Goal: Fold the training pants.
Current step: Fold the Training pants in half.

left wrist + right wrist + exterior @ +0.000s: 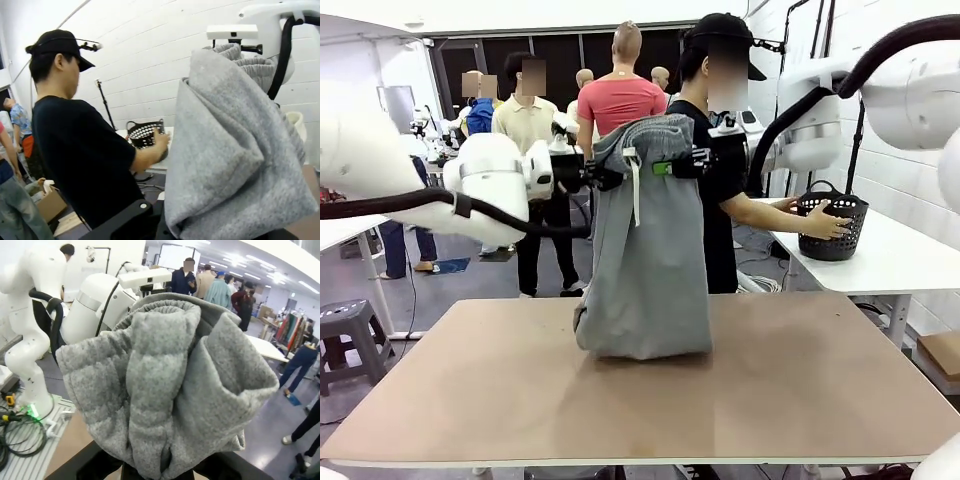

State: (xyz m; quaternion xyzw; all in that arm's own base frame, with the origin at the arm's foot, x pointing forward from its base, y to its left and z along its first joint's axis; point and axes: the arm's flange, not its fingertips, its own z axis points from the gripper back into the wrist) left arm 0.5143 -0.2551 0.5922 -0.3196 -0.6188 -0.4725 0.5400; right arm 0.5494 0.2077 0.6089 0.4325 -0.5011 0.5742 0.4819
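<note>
Both the left gripper [601, 177] and right gripper [672, 166] are clamped on the waistband of the pants [647, 260]; lower them level so the legs lay flat on the table [800, 390].

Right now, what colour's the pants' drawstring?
White, against the light grey training pants; the drawstring shows best in the front view.

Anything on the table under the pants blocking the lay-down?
Nothing visible. The training pants hang from the left gripper and right gripper, legs already touching the bare table. The basket sits on a separate table.

Brown table [800, 400]; training pants [645, 260] lower end resting on it.
</note>
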